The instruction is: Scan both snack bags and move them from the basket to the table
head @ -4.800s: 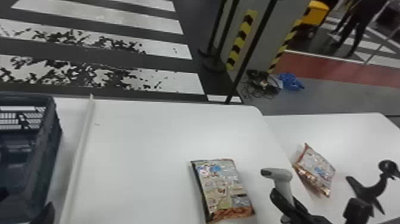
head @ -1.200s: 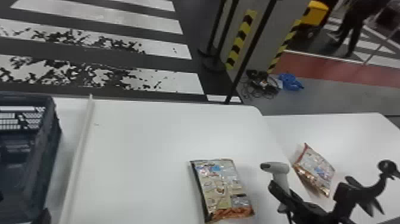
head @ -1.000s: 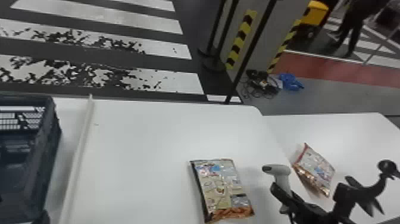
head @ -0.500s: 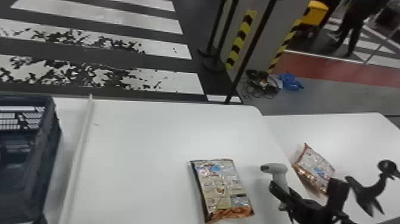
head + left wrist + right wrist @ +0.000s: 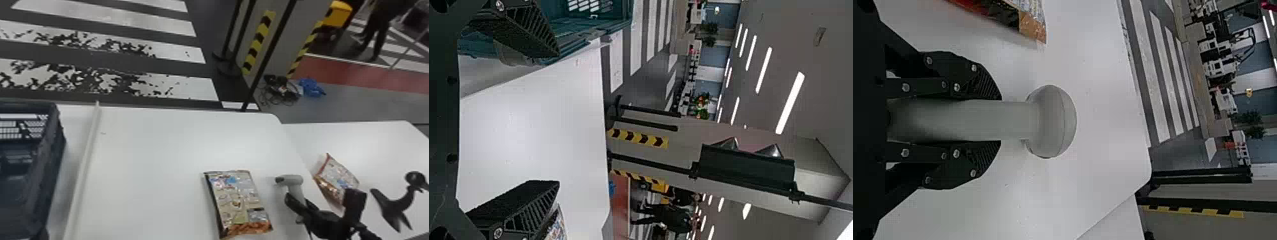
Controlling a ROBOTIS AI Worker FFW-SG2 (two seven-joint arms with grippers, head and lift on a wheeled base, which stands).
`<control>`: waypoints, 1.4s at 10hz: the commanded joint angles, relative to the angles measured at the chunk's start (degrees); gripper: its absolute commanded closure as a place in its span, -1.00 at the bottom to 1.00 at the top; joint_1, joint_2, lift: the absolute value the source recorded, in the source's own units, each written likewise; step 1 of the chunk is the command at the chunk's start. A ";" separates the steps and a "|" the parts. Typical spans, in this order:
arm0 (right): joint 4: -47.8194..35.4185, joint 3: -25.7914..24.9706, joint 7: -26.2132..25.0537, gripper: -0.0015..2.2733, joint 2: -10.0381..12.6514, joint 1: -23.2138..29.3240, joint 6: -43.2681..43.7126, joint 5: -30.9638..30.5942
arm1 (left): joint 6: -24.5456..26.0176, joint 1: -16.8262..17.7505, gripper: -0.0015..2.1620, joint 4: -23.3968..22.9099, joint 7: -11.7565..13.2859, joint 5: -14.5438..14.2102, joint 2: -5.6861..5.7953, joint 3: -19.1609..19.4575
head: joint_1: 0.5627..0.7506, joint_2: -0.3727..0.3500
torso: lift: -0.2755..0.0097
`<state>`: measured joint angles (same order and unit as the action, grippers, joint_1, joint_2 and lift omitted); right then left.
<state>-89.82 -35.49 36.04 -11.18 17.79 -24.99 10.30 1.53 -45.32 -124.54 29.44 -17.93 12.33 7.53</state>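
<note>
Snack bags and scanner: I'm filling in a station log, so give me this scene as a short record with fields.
Scanner: handle in the right gripper, jaws closed on it
First bag: on the table, left of the scanner
Second bag: right of the scanner, near the table seam
Basket: head view's left edge
Left gripper: jaws open, nothing between them

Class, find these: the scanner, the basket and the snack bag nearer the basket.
Scanner [image 5: 1057, 121], right wrist view: on its rounded head.
Basket [image 5: 53, 159], head view: on its right-hand wall.
Snack bag [image 5: 236, 202], head view: middle of its printed face.
</note>
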 commanded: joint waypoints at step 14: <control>-0.79 -0.73 -0.27 -0.96 -0.60 4.27 7.63 3.33 | -0.17 0.49 -0.92 0.35 0.36 0.71 -0.20 -0.76 | 0.41 -0.94 | 0.24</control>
<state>-88.07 -35.80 35.81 -12.26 20.83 -16.20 12.58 1.37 -44.85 -124.27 29.76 -17.29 12.12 6.89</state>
